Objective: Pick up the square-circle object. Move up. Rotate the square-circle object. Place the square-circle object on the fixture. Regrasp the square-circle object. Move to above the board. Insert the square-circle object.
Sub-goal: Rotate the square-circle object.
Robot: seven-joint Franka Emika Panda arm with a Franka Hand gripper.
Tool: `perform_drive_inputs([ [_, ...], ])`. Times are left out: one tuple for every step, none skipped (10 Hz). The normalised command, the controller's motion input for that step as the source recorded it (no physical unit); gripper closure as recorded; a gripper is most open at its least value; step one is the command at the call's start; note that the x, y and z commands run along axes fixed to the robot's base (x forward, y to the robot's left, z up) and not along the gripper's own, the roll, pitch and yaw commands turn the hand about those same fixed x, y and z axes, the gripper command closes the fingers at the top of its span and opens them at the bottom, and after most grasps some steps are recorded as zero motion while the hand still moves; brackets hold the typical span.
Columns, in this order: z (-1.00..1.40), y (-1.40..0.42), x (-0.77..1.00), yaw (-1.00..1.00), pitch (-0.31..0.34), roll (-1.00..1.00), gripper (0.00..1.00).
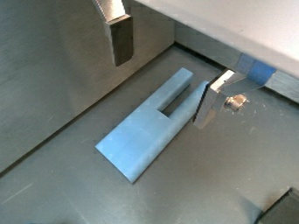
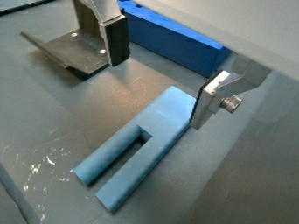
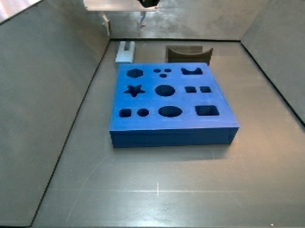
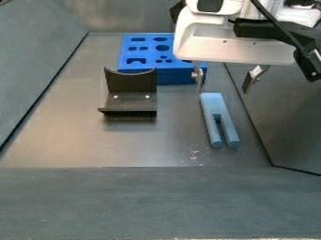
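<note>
Jaws: spread wide with nothing between them; in both wrist views the two silver fingers (image 2: 114, 39) stand on either side of the peg and touch neither it nor the floor.
Gripper: the gripper (image 4: 226, 77) hangs above the middle of the peg, close to the table's side wall, fingers pointing down.
Square-circle object: the square-circle object (image 4: 220, 119) lies flat on the grey floor, a pale blue bar with a long dark slot along its top, running lengthwise beside the wall; in a wrist view (image 1: 155, 125) it passes diagonally under the open fingers.
Fixture: the fixture (image 4: 128, 92) stands just beside the peg, toward the middle of the table, apart from it, empty.
Board: the board (image 3: 170, 101) sits farther along the table, beyond the fixture, its cut-outs all unfilled.
Step in hand: seemingly the pick-up; the peg is not yet grasped.
Risk, tipping: the fingers appear to bracket the peg near its middle, but it could still tip or swing in the pads once lifted.
Risk, wall: the peg lies close to the side wall, and the outer finger might scrape it coming down.
Risk, skew: if the pads close out of square with the long sides, the peg may twist on the floor and slip free.
</note>
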Motion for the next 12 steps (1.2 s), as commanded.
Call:
perform_drive_inputs([
  [-1.0, 0.0, 0.0, 0.0, 0.0, 0.0, 0.0],
  [-1.0, 0.0, 0.01, -0.07, -0.013, 0.0, 0.0],
  [-1.0, 0.0, 0.03, -0.07, -0.046, 0.0, 0.0],
  [-1.0, 0.0, 0.03, -0.05, -0.067, -0.03, 0.0],
  [-1.0, 0.01, 0.04, -0.04, -0.08, -0.05, 0.0],
  [-0.93, 0.01, 0.04, -0.03, -0.089, -0.07, 0.0],
  [-0.82, 0.01, 0.04, -0.01, -0.097, -0.1, 0.0],
  [-0.75, 0.01, 0.04, -0.01, -0.103, -0.12, 0.0],
  [-0.67, 0.01, 0.03, 0.0, -0.113, -0.13, 0.0],
  [-0.59, 0.01, 0.03, 0.0, -0.12, -0.14, 0.0],
  [-0.54, 0.02, 0.03, 0.0, -0.126, -0.15, 0.0],
  [-0.48, 0.02, 0.03, 0.0, -0.138, -0.15, 0.0],
])
